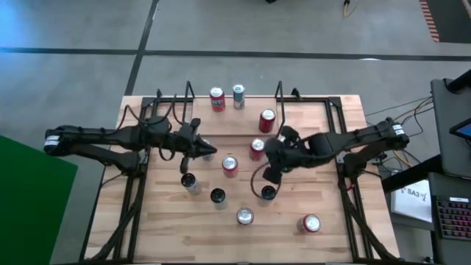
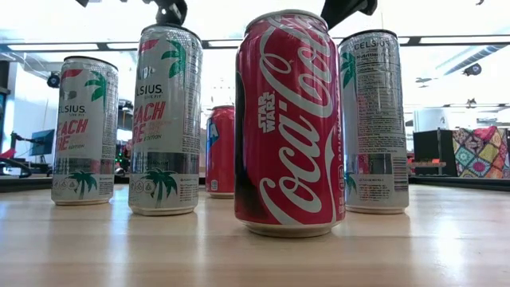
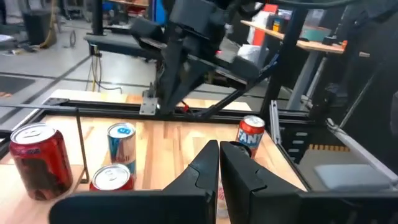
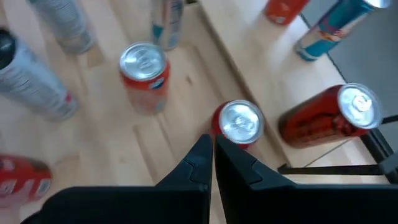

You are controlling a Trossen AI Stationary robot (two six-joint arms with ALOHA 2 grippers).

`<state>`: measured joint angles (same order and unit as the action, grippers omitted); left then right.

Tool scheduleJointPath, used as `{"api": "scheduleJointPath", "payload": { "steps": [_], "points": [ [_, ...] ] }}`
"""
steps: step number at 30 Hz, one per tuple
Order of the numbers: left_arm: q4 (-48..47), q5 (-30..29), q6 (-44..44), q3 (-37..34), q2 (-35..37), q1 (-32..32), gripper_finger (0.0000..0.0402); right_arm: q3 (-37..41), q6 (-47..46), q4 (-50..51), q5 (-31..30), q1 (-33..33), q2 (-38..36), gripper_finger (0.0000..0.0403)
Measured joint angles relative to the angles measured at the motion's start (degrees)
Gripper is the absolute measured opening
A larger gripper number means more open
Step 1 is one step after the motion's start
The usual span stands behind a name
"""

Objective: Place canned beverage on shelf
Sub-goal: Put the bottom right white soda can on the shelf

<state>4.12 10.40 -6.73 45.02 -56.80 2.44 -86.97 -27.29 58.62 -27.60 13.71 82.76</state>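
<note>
The shelf (image 1: 313,118) of thin black rods with a wooden floor stands at the table's far edge. It holds a red can (image 1: 216,99), a blue-and-silver can (image 1: 238,96) and another red can (image 1: 266,120). Several more cans stand upright on the table's middle and near part, among them a red one (image 1: 257,149) and an orange-red one (image 1: 229,165). My left gripper (image 1: 210,152) hovers shut, nearly level, left of the orange-red can (image 3: 250,132). My right gripper (image 4: 211,144) hangs shut and slanting down, just right of the red can (image 4: 239,122).
Near the camera of the low view stand a Coca-Cola can (image 2: 291,123) and tall Celsius cans (image 2: 165,119). Slim cans (image 1: 190,182) and a red can (image 1: 311,223) stand on the near half. Black side frames (image 1: 132,199) run along both table sides.
</note>
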Motion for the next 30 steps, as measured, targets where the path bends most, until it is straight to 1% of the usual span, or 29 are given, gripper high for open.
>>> {"api": "scheduleJointPath", "payload": {
  "steps": [2, 3, 10, 18, 26, 30],
  "points": [
    [-0.57, -3.48, -0.91, -0.41, -0.02, -1.25, 0.0, 0.68, 0.61, -1.07, -1.96, 1.51, 0.0, 0.0009],
    [-1.38, -4.05, -1.15, -0.48, -0.02, -1.58, 0.0, 0.94, 0.91, -1.13, -2.62, 2.21, 0.0, 0.0009],
    [-1.76, -4.94, -2.94, -0.53, -0.61, -3.66, 0.0, 4.82, 0.96, -3.31, -7.5, 6.28, 0.0, 0.0009],
    [-1.09, -5.59, -6.25, 0.08, -1.31, -7.03, 0.0, 8.17, 1.39, -8.06, -6.99, 9.26, 0.0, 0.0009],
    [3.14, -5.66, -4.42, 0.24, -1.29, -10.81, 0.0, 8.36, 3.0, -11.21, -6.99, 12.86, -0.13, 0.0009],
    [4.47, -8.39, -4.27, 0.24, -1.66, -12.14, 0.0, 8.36, 5.32, -13.19, -7.05, 14.28, -0.45, 0.0009]
  ]
}}
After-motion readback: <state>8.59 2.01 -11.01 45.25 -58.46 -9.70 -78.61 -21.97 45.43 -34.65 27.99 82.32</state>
